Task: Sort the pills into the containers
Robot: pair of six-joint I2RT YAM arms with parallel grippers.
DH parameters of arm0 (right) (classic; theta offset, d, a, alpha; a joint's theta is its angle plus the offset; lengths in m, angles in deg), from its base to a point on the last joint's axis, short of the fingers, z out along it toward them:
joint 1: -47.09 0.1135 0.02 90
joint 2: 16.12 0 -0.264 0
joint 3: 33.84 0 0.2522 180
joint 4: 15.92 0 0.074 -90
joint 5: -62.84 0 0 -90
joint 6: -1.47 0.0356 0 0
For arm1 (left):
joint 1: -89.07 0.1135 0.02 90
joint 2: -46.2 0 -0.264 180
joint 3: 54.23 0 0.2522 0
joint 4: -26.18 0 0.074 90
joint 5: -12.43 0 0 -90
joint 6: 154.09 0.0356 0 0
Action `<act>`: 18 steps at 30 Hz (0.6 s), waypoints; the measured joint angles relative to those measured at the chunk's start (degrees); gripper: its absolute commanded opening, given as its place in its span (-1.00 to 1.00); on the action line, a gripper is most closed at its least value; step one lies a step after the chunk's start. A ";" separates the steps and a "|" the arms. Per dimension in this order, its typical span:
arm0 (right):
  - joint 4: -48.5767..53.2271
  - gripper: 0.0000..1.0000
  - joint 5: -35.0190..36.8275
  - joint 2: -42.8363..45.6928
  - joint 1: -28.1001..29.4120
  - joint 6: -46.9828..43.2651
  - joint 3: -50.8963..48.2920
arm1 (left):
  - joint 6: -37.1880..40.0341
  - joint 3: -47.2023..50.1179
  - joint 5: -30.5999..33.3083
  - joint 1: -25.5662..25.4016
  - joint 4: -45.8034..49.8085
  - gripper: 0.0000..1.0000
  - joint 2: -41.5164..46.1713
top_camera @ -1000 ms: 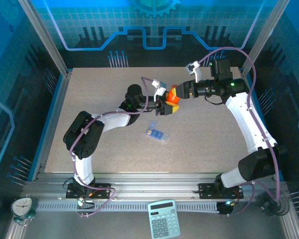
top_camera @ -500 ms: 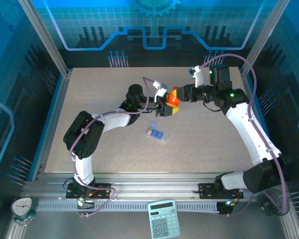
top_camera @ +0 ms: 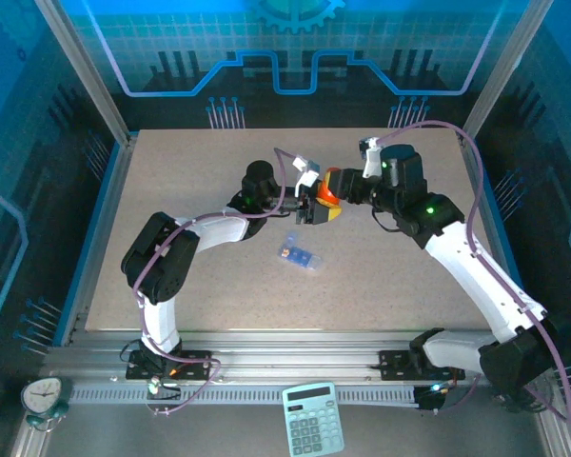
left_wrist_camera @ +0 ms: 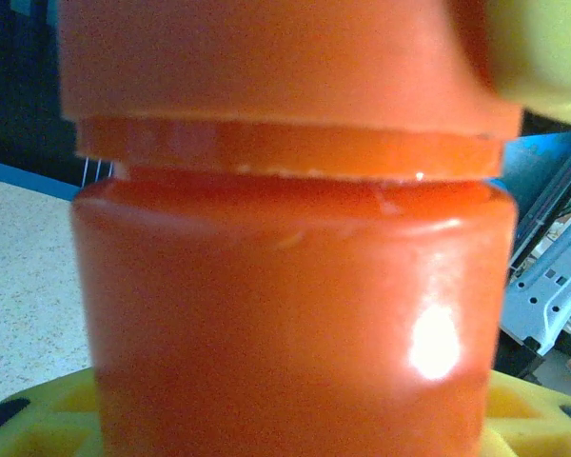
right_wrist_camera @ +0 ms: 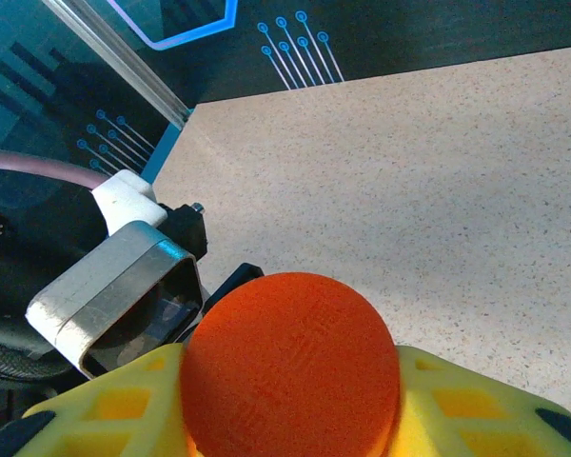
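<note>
An orange bottle [top_camera: 325, 193] hangs above the table's middle, between both arms. My left gripper [top_camera: 312, 206] is shut on its body [left_wrist_camera: 285, 314], with yellow fingers [left_wrist_camera: 48, 414] showing at the bottom corners. My right gripper [top_camera: 337, 188] comes in from the right and is shut on the round orange cap [right_wrist_camera: 290, 367], a yellow finger [right_wrist_camera: 476, 409] pressed against each side. The cap [left_wrist_camera: 266, 57] still sits on the bottle's neck. The containers are the compartments of a small blue-tinted pill box [top_camera: 300, 255], which lies flat on the table just below the bottle. The pills are hidden.
The speckled table [top_camera: 190, 171] has bare room to the left, right and back. Blue walls and metal posts close it in. In the right wrist view, the left wrist's camera housing [right_wrist_camera: 114, 295] sits close beside the cap. A calculator [top_camera: 313, 431] and a clock [top_camera: 44, 395] lie off the front edge.
My right arm has turned its wrist, and its jaws have closed onto the bottle's cap. The left arm and bottle have stayed in place.
</note>
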 measured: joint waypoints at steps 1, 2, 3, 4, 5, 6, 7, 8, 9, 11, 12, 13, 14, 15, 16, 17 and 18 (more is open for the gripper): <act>-0.02 -0.12 0.24 0.00 0.02 0.17 0.00 | 0.00 0.00 0.04 0.00 0.02 -0.81 0.00; -0.02 -0.09 0.39 0.00 0.07 0.37 0.00 | 0.00 0.00 0.11 0.00 0.02 -0.81 0.00; -0.02 -0.05 0.44 0.00 0.07 0.39 0.00 | 0.00 0.00 0.15 0.00 0.02 -0.81 0.00; 0.02 0.00 0.44 0.00 0.07 0.46 0.02 | 0.00 0.00 0.17 0.00 0.02 -0.81 0.00; 0.26 0.06 0.42 -0.07 0.07 0.48 0.17 | 0.00 0.00 0.17 0.00 0.02 -0.81 0.00; 0.59 0.13 0.39 -0.20 0.04 0.42 0.50 | 0.00 0.00 0.17 -0.07 0.02 -0.81 0.00; 1.07 0.22 0.17 -0.35 -0.02 0.31 0.87 | 0.00 0.00 0.17 -0.11 0.00 -0.81 0.00; 1.81 0.32 -0.55 -0.52 -0.31 0.11 1.33 | -0.02 0.00 0.26 -0.17 -0.20 -0.81 0.00; 2.71 0.39 -1.62 -0.63 -0.83 -0.07 1.68 | 0.00 0.00 0.35 -0.22 -0.28 -0.81 0.02; 4.39 0.51 -4.61 -0.70 -2.60 -0.11 2.23 | 0.00 -0.02 0.70 -0.28 -0.66 -0.81 0.02; 5.05 0.55 -6.34 -0.70 -3.98 -0.22 2.51 | 0.00 0.00 0.76 -0.28 -0.70 -0.81 0.02; 5.46 0.59 -8.04 -0.66 -5.29 -0.17 2.82 | 0.00 0.00 1.05 -0.28 -0.70 -0.81 0.02; 5.60 0.63 -10.27 -0.57 -6.93 -0.39 3.17 | 0.00 0.00 1.16 -0.28 -0.68 -0.81 0.02; 5.51 0.65 -12.41 -0.39 -8.57 -0.55 3.41 | 0.02 0.00 1.14 -0.28 -0.70 -0.81 0.02; 5.31 0.68 -14.43 -0.13 -10.10 -0.59 3.50 | 0.00 0.00 1.16 -0.28 -0.87 -0.81 0.02; 5.11 0.70 -16.76 0.15 -11.78 -0.68 3.54 | 0.02 0.00 1.16 -0.28 -1.11 -0.81 0.04; 4.81 0.72 -19.15 0.39 -13.46 -0.92 3.54 | 0.02 0.00 1.16 -0.28 -1.14 -0.81 0.07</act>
